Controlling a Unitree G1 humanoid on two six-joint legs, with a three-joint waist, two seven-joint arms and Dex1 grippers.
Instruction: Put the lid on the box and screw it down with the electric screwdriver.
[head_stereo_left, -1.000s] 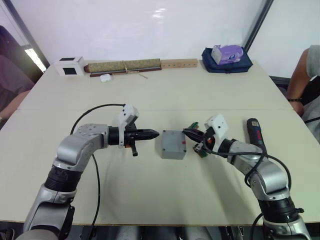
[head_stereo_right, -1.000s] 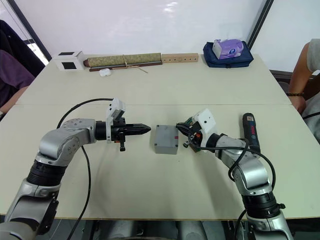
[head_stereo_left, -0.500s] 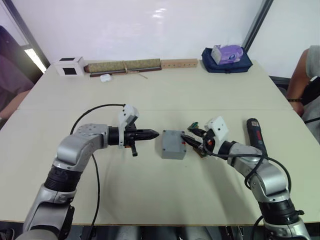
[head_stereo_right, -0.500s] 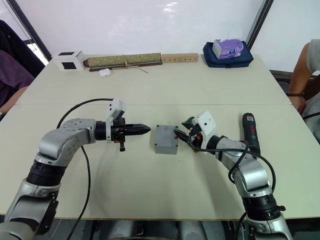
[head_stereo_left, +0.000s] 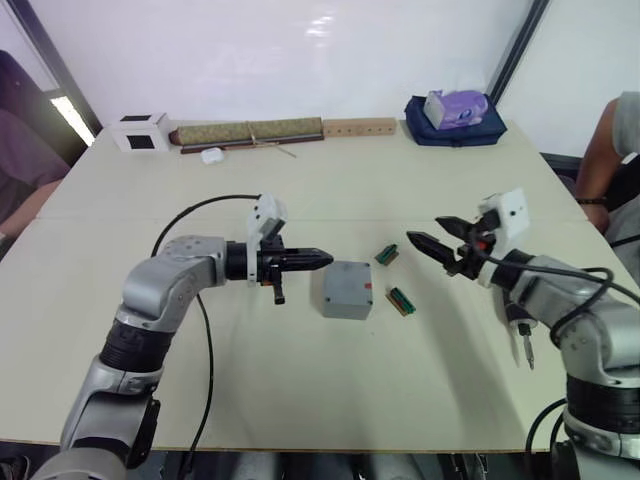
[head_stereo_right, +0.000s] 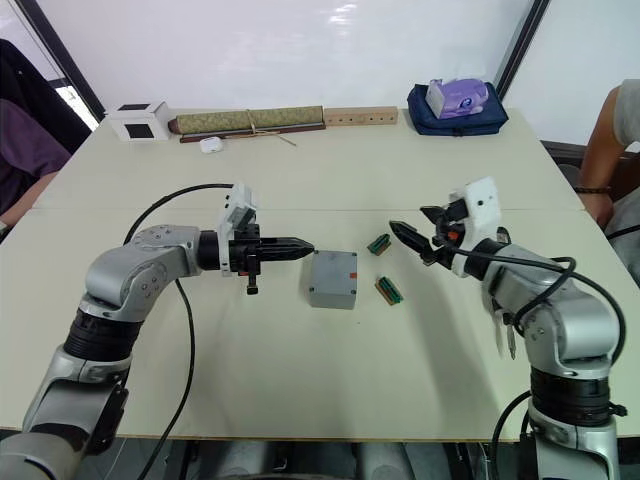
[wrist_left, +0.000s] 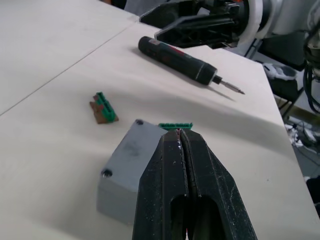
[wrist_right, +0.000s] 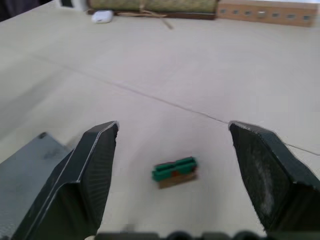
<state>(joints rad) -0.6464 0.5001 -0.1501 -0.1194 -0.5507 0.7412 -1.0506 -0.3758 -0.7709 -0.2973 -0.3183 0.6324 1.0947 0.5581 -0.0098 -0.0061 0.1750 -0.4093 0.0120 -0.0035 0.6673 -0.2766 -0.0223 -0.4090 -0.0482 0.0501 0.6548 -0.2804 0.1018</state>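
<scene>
The grey box (head_stereo_left: 347, 290) sits mid-table with the flat grey lid (wrist_left: 134, 150) resting on top, screw holes at its corners. My left gripper (head_stereo_left: 322, 259) is shut and empty, its tip just left of the box and a little above the lid's edge. To the right of the box my right gripper (head_stereo_left: 426, 232) hovers above the table, open wide and empty. The black electric screwdriver (wrist_left: 180, 54) lies on the table under my right forearm, its silver bit (head_stereo_left: 527, 352) pointing toward the near edge.
Two small green circuit boards (head_stereo_left: 387, 254) (head_stereo_left: 401, 300) lie just right of the box. Along the far edge stand a white cube (head_stereo_left: 138, 131), a rolled mat (head_stereo_left: 248, 131), a wooden block (head_stereo_left: 358, 127) and a blue bag (head_stereo_left: 453, 122). A person's arm (head_stereo_left: 608, 140) shows at the right.
My right gripper opened, drew back from the box's right side and rose to the right, uncovering the green boards. My left gripper edged right toward the box.
</scene>
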